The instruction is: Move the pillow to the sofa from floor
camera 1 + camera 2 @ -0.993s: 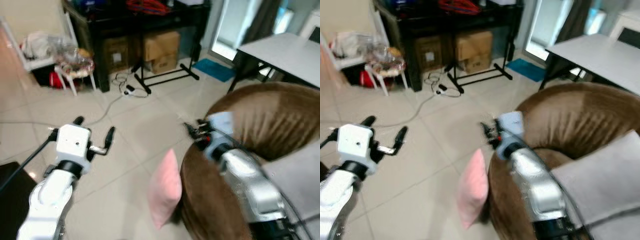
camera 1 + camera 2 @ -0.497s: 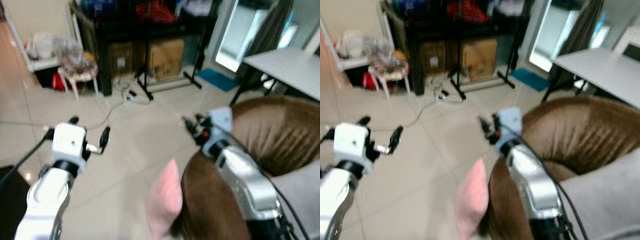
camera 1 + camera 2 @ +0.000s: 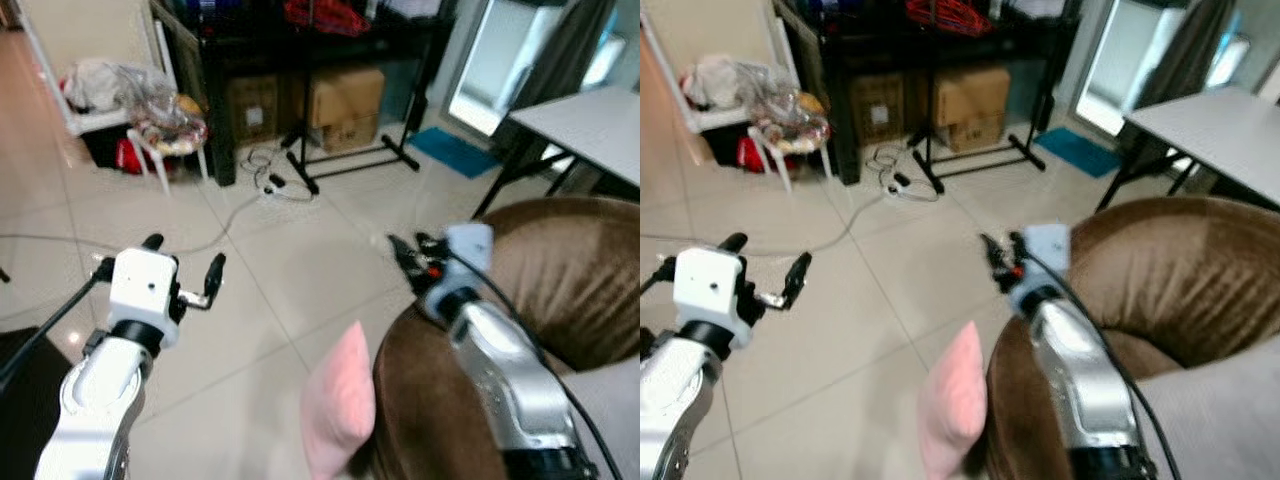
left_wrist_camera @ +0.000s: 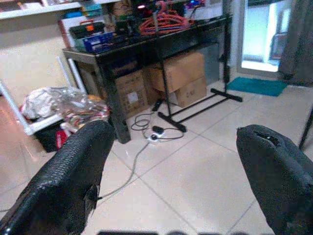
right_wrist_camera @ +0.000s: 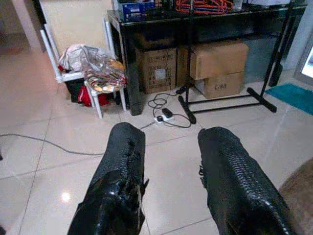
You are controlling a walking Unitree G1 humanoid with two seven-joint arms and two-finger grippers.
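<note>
- Your target, the pink pillow (image 3: pixel 338 418), stands on edge on the tiled floor (image 3: pixel 270 290), leaning against the rounded arm of the brown sofa (image 3: pixel 545 270), on the sofa's left side.
- Your left gripper (image 3: pixel 184 268) hangs in the air over the tiles, well apart from the sofa and up-left of the pillow; its two black fingers (image 4: pixel 73 176) are spread wide with nothing between them.
- Your right gripper (image 3: pixel 408 256) is raised just above the sofa arm, beyond the pillow and not touching it; its fingers (image 5: pixel 122 181) stand slightly parted, a narrow gap between them, released and empty.
- A grey cushion (image 3: pixel 1225 410) lies on the sofa seat, at the lower right.
- Beyond the sofa, across the tiles, a black table (image 3: pixel 300 45) has cardboard boxes (image 3: pixel 345 95) under it and red hangers (image 4: pixel 166 22) on top.
- A power strip with tangled cables (image 3: pixel 272 185) lies on the floor in front of that table, well away from the sofa.
- A white stool piled with bags (image 3: pixel 165 125) stands left of the black table.
- A white table (image 3: pixel 590 120) stands behind the sofa, to the right.
</note>
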